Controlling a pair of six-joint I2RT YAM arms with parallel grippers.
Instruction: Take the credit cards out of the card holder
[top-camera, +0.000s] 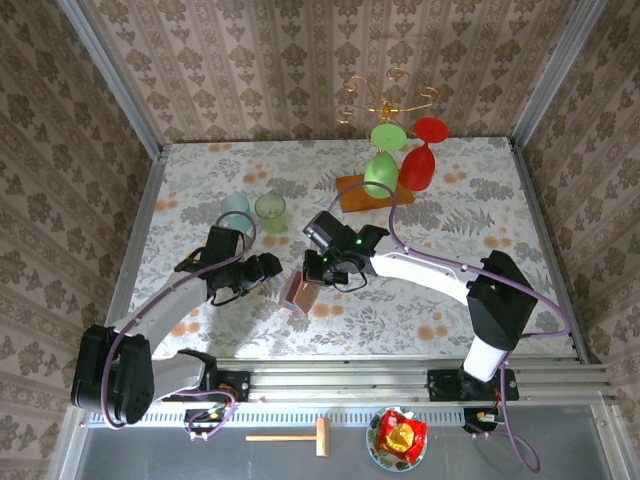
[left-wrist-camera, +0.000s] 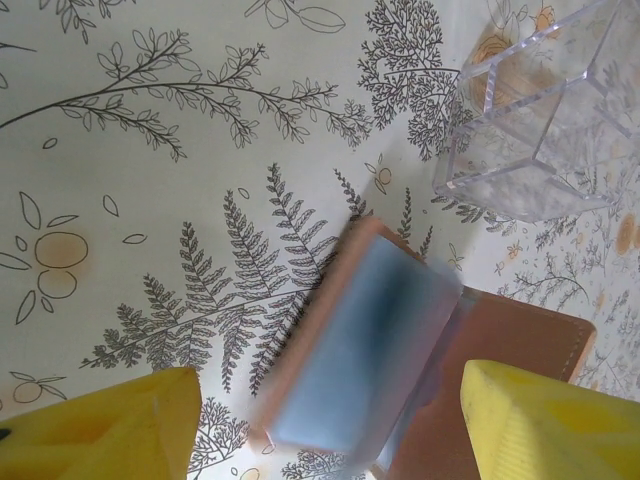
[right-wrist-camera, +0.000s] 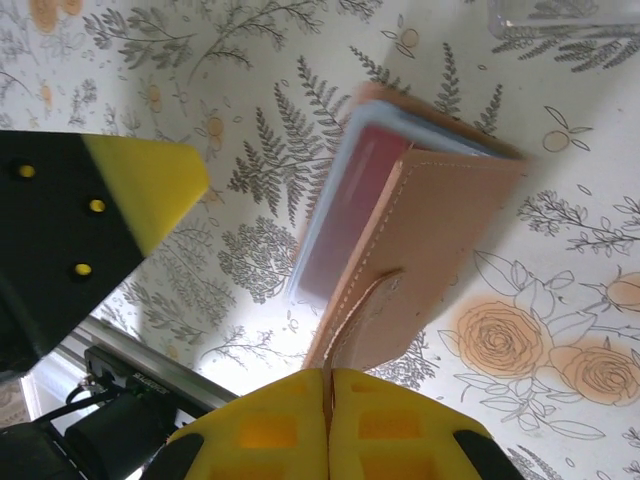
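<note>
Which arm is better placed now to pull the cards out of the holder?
Left. The right fingers are shut on the strap of the card holder; the left fingers are open and free, either side of it.

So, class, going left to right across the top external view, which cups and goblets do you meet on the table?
Pale blue cup → green cup → green goblet → red goblet.

One card holder (top-camera: 298, 293), two goblets (top-camera: 380, 173) (top-camera: 418, 166)
</note>
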